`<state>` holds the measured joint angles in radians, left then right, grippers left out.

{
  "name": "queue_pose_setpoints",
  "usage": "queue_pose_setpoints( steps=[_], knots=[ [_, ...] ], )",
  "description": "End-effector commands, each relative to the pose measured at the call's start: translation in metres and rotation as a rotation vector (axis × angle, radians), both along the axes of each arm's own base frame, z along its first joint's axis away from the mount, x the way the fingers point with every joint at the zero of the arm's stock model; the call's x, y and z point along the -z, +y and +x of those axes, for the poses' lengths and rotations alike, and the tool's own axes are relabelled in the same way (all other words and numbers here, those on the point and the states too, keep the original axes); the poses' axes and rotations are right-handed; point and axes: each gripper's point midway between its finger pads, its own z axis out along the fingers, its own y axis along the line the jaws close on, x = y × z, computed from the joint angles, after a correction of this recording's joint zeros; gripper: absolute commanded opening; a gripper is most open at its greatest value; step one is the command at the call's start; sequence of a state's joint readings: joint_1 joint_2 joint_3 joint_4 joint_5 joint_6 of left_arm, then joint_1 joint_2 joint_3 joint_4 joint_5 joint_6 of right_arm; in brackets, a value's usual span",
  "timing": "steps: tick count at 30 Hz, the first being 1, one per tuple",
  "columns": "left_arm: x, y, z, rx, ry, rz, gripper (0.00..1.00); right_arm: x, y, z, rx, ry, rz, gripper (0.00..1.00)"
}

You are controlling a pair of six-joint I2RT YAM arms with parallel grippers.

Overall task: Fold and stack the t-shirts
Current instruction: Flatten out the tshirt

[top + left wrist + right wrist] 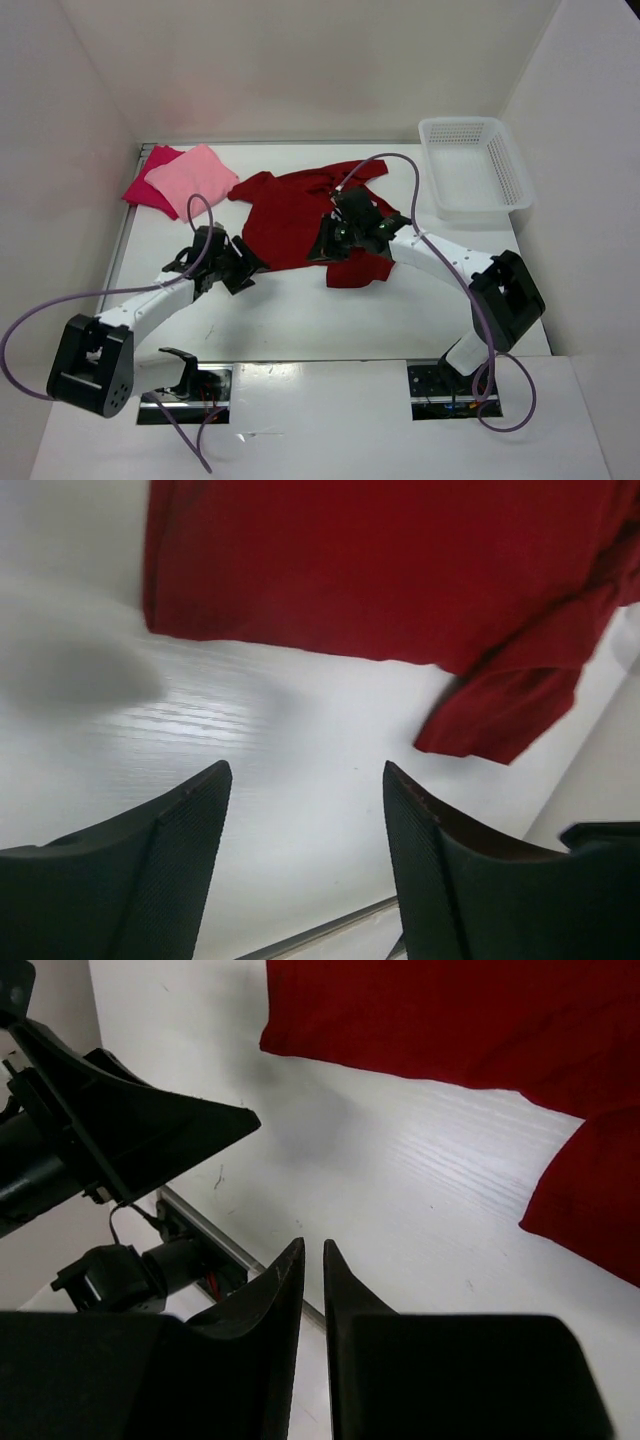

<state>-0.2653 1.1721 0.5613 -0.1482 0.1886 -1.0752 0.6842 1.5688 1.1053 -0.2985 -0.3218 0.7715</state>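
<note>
The left fingers [245,268] stand wide apart with nothing between them, only bare white bench [330,320] under the gap. The right fingers [328,245] are drawn close with a thin slit left between them, and they grip nothing. Just past both sets of tips lies the dark red t-shirt [290,215], loosely spread, with one sleeve bunched up beyond and to the right of the left fingers. Well off beyond and to the left of the left fingers, the light pink t-shirt [195,180] rests folded on the crimson-pink t-shirt [143,190]. A white mesh basket [505,160] sits far right of the right fingers.
</note>
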Motion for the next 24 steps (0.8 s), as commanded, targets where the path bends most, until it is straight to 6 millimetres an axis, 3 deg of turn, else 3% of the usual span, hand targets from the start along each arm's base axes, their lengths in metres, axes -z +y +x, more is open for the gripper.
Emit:
queue_pose_setpoints(
  steps=[1, 4, 7, 8, 9, 10, 12, 13, 16, 17, 19, 22, 23, 24],
  knots=[
    [0.000, -0.006, 0.009, 0.071, -0.028, 0.025, 0.70, -0.021, 0.012, 0.019, 0.013, -0.091, 0.030, 0.18],
    [-0.017, -0.010, 0.015, 0.106, -0.125, 0.010, 0.72, -0.019, 0.008, 0.026, 0.046, -0.109, 0.007, 0.18],
    [-0.021, -0.012, 0.014, 0.135, -0.167, 0.003, 0.72, -0.032, 0.009, 0.030, 0.056, -0.148, 0.032, 0.18],
    [-0.014, -0.012, 0.014, 0.135, -0.145, 0.008, 0.68, -0.032, 0.009, 0.031, 0.063, -0.152, 0.027, 0.17],
    [-0.015, -0.014, 0.015, 0.151, -0.146, 0.006, 0.49, -0.036, 0.007, 0.032, 0.071, -0.164, 0.030, 0.17],
    [-0.016, -0.015, 0.017, 0.151, -0.140, 0.007, 0.37, -0.040, 0.008, 0.033, 0.071, -0.171, 0.036, 0.16],
    [-0.013, -0.005, 0.017, 0.123, -0.116, 0.014, 0.19, -0.044, 0.004, 0.037, 0.089, -0.183, 0.037, 0.16],
    [-0.011, 0.000, 0.018, 0.105, -0.108, 0.024, 0.13, -0.044, -0.004, 0.046, 0.116, -0.184, 0.034, 0.14],
    [0.000, 0.021, 0.017, 0.017, -0.038, 0.044, 0.10, -0.034, -0.013, 0.051, 0.128, -0.148, -0.010, 0.13],
    [0.003, 0.030, 0.019, -0.022, 0.002, 0.034, 0.12, -0.023, -0.018, 0.048, 0.129, -0.126, -0.048, 0.13],
    [0.008, 0.036, 0.022, -0.059, 0.051, 0.020, 0.23, -0.025, -0.019, 0.049, 0.114, -0.140, -0.058, 0.13],
    [0.013, 0.041, 0.025, -0.119, 0.105, 0.007, 0.57, -0.020, -0.027, 0.046, 0.099, -0.155, -0.110, 0.20],
    [0.013, 0.042, 0.026, -0.146, 0.113, 0.000, 0.76, -0.022, -0.031, 0.044, 0.098, -0.159, -0.125, 0.21],
    [0.019, 0.043, 0.023, -0.146, 0.132, 0.004, 0.81, -0.019, -0.033, 0.042, 0.081, -0.165, -0.141, 0.22]
  ],
)
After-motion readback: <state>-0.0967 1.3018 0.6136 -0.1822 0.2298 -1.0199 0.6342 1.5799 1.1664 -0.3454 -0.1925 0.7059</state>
